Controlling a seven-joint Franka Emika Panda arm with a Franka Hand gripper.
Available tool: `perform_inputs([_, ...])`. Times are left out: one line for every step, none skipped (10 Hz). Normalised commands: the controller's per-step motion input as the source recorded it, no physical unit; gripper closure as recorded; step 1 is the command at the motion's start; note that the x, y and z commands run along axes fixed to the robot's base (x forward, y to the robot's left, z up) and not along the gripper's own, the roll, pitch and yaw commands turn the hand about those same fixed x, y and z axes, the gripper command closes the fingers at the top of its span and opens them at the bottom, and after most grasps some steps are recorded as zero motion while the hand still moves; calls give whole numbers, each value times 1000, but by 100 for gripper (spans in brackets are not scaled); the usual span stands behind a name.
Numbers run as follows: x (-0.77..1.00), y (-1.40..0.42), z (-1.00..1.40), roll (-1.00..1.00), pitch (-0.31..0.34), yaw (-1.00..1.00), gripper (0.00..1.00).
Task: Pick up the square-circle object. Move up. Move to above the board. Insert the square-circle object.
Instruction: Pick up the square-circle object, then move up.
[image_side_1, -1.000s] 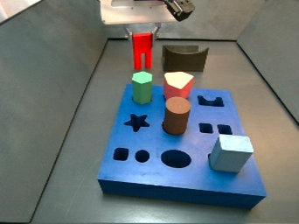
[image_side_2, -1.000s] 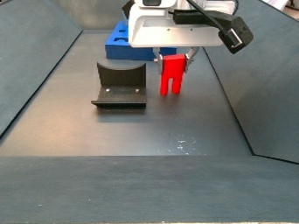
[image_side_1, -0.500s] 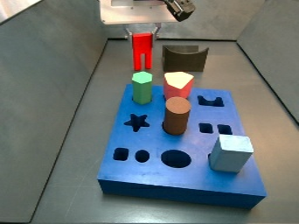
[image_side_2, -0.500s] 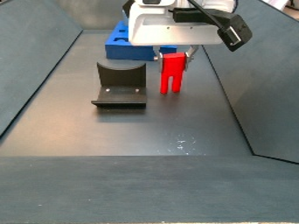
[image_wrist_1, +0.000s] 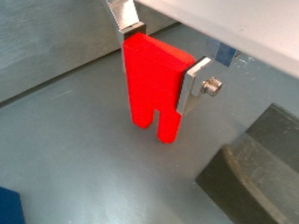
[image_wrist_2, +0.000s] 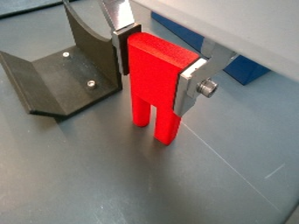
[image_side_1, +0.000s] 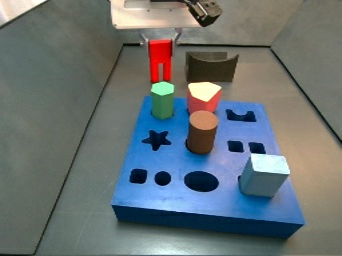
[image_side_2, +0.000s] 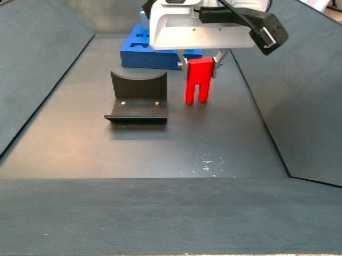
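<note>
The square-circle object (image_wrist_2: 160, 83) stands upright between the two silver fingers (image_wrist_2: 194, 86) of the end effector (image_wrist_2: 156, 58), which is clamped on its upper part, one plate against each narrow side. In both wrist views its two prong legs (split by a slot) point down toward the grey worktop (image_wrist_2: 82, 166); whether the leg tips touch the surface or hang just clear of it cannot be told. In a side view the red block (image_side_1: 160, 56) hangs straight below the white end effector body (image_side_1: 156, 14), beyond the far edge of the board (image_side_1: 214, 175) and not over it.

The fixture (image_side_1: 210, 68) stands just beside the block, also off the board's far end; in a wrist view its dark bracket (image_wrist_2: 61, 72) lies close to one finger.

On the board stand a green hexagonal block (image_side_1: 162, 100), a red-and-white pentagonal block (image_side_1: 205, 97), a brown cylinder (image_side_1: 202, 132) and a pale blue cube (image_side_1: 265, 175), with star, circle and square cutouts open around them.
</note>
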Motion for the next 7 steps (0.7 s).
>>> perform_inputs([0,0,0,0,0,0,100])
perform_inputs([0,0,833,0,0,0,100])
perform_inputs([27,-19,813,-1,-30,14,100])
perform_inputs([11,-24,720,-8,-18,16,100])
perform_inputs([-6,-18,534,-19,-5,21,100])
perform_inputs([-10,-18,378,-29,6,23,100])
perform_inputs([-11,-13,268,-35,11,24,100])
